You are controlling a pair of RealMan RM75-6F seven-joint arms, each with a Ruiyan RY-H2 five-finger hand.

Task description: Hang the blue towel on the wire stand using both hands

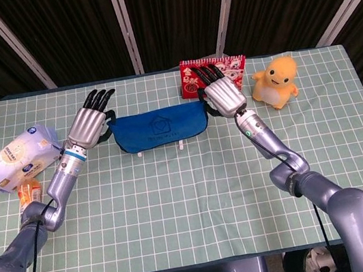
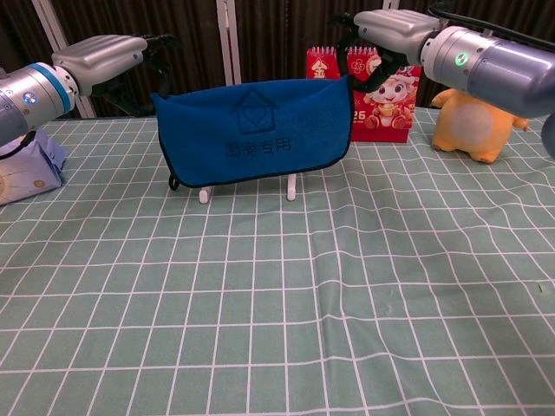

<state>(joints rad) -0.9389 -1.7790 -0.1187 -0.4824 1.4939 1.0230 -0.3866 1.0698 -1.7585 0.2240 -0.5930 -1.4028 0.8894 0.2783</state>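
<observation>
Step in hand looks like the lowering/draping: the blue cloth towel with a house logo (image 2: 254, 130) hangs spread over the white wire stand (image 2: 292, 187), of which only two feet show below the hem, on the green checked tablecloth (image 2: 277, 303). Left hand (image 1: 87, 123) sits at the towel's left top corner, fingers (image 1: 99, 98) stretched out past it toward the curtain; right hand (image 2: 392, 28) at the right top corner, fingers (image 1: 205, 73) likewise reaching beyond. Whether either hand has hold of a corner: cannot tell, since thumbs and undersides are hidden behind palms and cloth in both views. Next move, prob.: let go both corners together, lift hands up and apart w/o dragging the towel sideways off the rail. Hard to see: stand's top bar (fully covered), back half of the towel, so can't confirm it sits over the rail evenly.
</observation>
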